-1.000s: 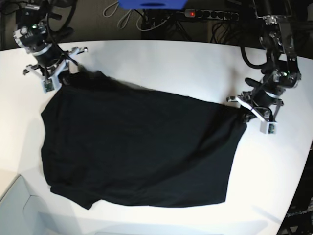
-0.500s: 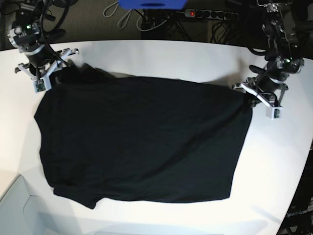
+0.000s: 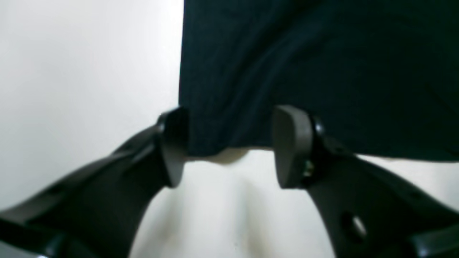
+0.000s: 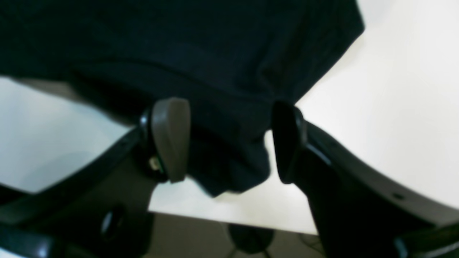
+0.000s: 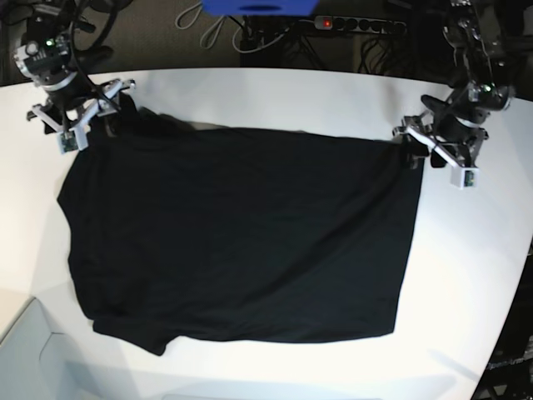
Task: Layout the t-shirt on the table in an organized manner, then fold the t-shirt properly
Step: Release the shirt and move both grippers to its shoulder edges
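The black t-shirt [image 5: 241, 233] lies spread flat, plain side up, on the white table [image 5: 275, 96]; no print shows. My left gripper [image 5: 435, 154] hovers at the shirt's far right corner. In the left wrist view it [image 3: 229, 147] is open, and the cloth corner [image 3: 304, 53] rests loose on the table between its fingers. My right gripper [image 5: 92, 112] is at the far left corner, close to the table's back edge. Seen from the right wrist camera it [image 4: 229, 139] is open, with a bunched fold of t-shirt [image 4: 179, 43] lying unpinched between the fingers.
Behind the table run a power strip [image 5: 358, 25] with a red light, cables and a blue object [image 5: 258, 7]. The table's curved edge [image 5: 508, 308] runs down the right side. A pale ledge [image 5: 25, 350] sits at the near left corner.
Both grippers drew the shirt's far corners outward and toward the back edge, flattening it, then opened and let go of the cloth.
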Motion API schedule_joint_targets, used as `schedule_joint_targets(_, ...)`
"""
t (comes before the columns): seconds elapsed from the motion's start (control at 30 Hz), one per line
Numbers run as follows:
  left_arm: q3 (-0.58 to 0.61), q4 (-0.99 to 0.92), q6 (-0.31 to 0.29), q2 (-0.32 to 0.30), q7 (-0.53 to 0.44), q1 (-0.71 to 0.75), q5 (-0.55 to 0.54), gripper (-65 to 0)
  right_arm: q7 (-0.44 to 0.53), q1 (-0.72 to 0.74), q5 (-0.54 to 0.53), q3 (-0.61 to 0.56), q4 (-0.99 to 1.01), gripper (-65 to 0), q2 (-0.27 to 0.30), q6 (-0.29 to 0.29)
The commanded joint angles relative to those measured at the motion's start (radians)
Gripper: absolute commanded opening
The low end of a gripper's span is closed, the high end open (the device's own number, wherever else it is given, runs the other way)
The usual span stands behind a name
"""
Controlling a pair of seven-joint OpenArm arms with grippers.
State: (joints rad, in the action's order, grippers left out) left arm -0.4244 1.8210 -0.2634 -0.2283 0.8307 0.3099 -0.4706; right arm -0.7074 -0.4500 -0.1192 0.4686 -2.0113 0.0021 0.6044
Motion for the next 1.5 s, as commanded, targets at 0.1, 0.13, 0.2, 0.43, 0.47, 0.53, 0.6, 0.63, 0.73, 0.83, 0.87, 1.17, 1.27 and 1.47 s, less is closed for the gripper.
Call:
schedule_joint_targets(0.1,-0.097,0.050,0.000,0.019,-0.027,-0.015,-0.007,-26.4,0.022,-0.011,-0.014,-0.021,-0.021,-30.1,-0.023,-0.002)
schedule_joint_targets(0.13,-0.109,0.050,0.000,0.020,-0.027,-0.022,-0.007,-26.4,0.021,-0.017,-0.014,-0.037,-0.021,-31.9,-0.024,-0.002)
schedule_joint_targets(0.2,-0.110,0.041,0.000,0.020,-0.027,-0.051,-0.007,-26.4,0.021,-0.034,-0.014,-0.063,-0.021,-34.8,-0.024,-0.002)
schedule_joint_targets(0.43,-0.112,0.024,0.000,0.020,-0.027,-0.097,-0.006,-26.4,0.019,-0.049,-0.014,-0.133,-0.021,-37.0,-0.050,-0.002)
schedule_joint_targets(0.47,-0.112,0.023,0.000,0.020,-0.027,-0.099,-0.006,-26.4,0.019,-0.053,-0.014,-0.133,-0.019,-37.0,-0.050,-0.002)
schedule_joint_targets(0.53,-0.112,0.010,0.000,0.020,-0.027,-0.099,-0.006,-26.4,0.019,-0.056,-0.014,-0.156,-0.019,-37.1,-0.050,-0.002)
schedule_joint_targets(0.6,-0.112,-0.005,0.000,0.020,-0.027,-0.101,-0.006,-26.4,0.019,-0.059,-0.014,-0.182,-0.016,-37.1,-0.049,-0.002)
schedule_joint_targets(0.63,-0.112,-0.011,0.000,0.020,-0.027,-0.101,-0.006,-26.4,0.018,-0.056,-0.014,-0.190,-0.013,-37.1,-0.049,-0.002)
schedule_joint_targets(0.73,-0.112,-0.013,0.000,0.020,-0.027,-0.110,-0.006,-26.4,0.019,-0.048,-0.012,-0.198,0.001,-36.9,-0.049,-0.002)
schedule_joint_targets(0.83,-0.112,-0.013,0.000,0.020,-0.027,-0.113,-0.006,-26.4,0.015,-0.010,-0.010,-0.196,0.027,-36.6,-0.047,-0.002)
schedule_joint_targets(0.87,-0.112,-0.013,0.000,0.020,-0.027,-0.113,-0.006,-26.4,0.018,-0.002,-0.010,-0.195,0.036,-36.6,-0.046,-0.002)
schedule_joint_targets(1.17,-0.112,-0.016,0.000,0.020,-0.027,-0.113,-0.006,-26.4,0.019,0.047,-0.009,-0.192,0.123,-36.5,-0.024,-0.002)
schedule_joint_targets(1.27,-0.112,-0.017,0.000,0.020,-0.027,-0.113,-0.006,-26.4,0.021,0.059,-0.009,-0.192,0.165,-36.5,-0.011,-0.002)
schedule_joint_targets(1.47,-0.112,-0.017,0.000,0.020,-0.027,-0.113,-0.006,-26.4,0.021,0.072,-0.009,-0.190,0.197,-36.5,0.006,-0.004)
